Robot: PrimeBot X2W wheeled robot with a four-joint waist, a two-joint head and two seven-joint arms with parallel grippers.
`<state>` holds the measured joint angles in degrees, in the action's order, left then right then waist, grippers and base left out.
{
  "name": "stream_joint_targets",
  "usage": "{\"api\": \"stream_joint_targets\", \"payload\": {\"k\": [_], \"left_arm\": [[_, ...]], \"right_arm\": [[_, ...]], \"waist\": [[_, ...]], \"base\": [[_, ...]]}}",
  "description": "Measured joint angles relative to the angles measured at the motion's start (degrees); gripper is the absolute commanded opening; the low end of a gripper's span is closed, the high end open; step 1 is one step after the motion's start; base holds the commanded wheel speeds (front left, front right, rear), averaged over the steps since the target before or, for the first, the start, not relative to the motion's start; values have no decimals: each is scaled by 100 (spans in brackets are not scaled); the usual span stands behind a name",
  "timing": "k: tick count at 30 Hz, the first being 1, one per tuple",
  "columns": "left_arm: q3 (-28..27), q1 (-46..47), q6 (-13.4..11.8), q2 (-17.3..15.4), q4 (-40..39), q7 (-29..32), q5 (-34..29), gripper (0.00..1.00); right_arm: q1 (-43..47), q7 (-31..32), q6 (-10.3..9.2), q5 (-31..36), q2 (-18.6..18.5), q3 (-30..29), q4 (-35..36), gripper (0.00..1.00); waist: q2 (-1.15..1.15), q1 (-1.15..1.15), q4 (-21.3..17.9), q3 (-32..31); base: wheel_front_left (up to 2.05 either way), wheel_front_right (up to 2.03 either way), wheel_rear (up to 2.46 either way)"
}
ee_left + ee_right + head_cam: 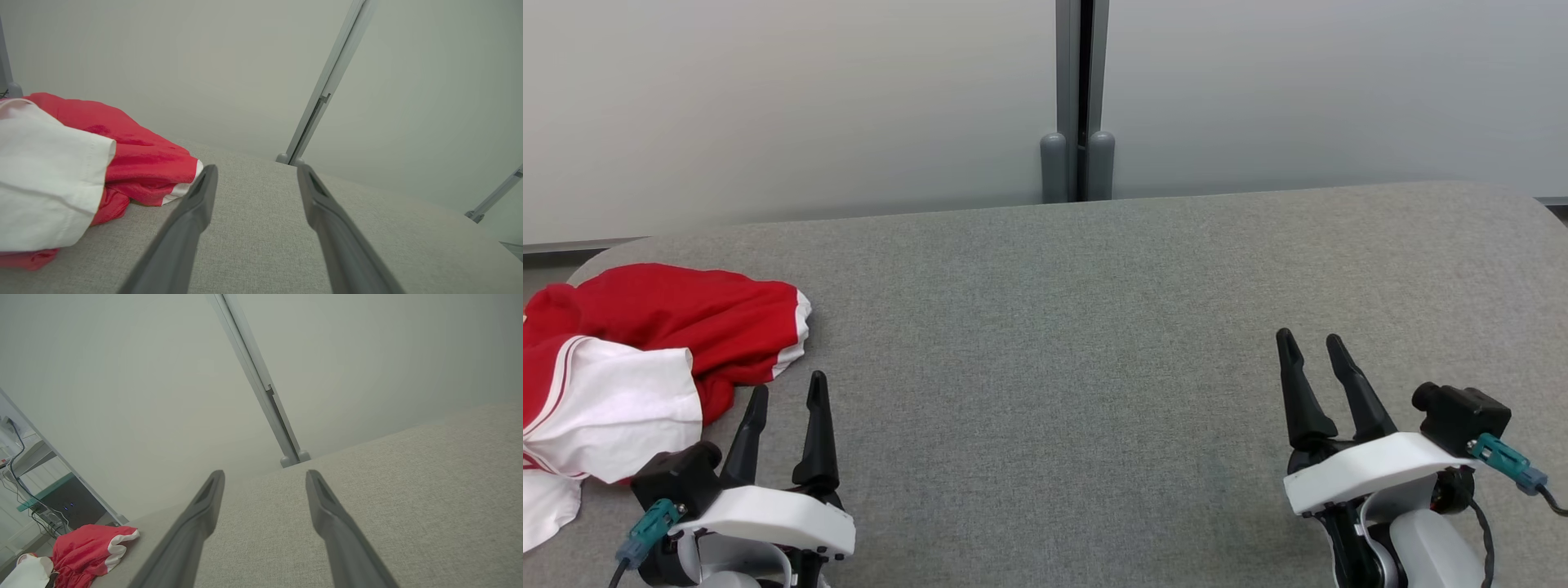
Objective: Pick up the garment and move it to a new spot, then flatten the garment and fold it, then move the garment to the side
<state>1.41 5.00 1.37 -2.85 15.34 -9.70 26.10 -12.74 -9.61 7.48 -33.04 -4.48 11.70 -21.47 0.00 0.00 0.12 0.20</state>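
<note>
garment [670,327]: smooth cloth, slight sheen | table [1094,327]: matt woven fabric

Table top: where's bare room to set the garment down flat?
Free: the table from left end effector to right end effector, back to the far edge by the post. Crowded: left end, where the garment lies bunched.

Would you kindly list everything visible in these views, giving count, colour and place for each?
garment: one, red and white, crumpled at the table's left end
table: one, grey fabric top, spanning the head view
wall panels: two, pale grey, behind the table
post: one, grey, between the panels
dark box: one, black, with cables, beyond the table's left end
left gripper: one, dark fingers, open, empty, beside the garment
right gripper: one, dark fingers, open, empty, over bare table
</note>
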Motion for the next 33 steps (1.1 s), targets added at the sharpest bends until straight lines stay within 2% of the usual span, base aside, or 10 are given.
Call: {"api": "stream_joint_targets", "payload": {"k": [17, 33], "left_arm": [[70, 0, -19, -11, -18, -216, -853, 100], [94, 1, -77, -12, 10, -396, -1508, 100]], "right_arm": [[-167, -213, 0, 772, 3, 163, -293, 100], [-258, -402, 0, 1601, 67, 32, -332, 100]], "waist": [[0, 0, -4, 0], [0, 0, -61, 12]], "base": [[0, 0, 0], [0, 0, 0]]}}
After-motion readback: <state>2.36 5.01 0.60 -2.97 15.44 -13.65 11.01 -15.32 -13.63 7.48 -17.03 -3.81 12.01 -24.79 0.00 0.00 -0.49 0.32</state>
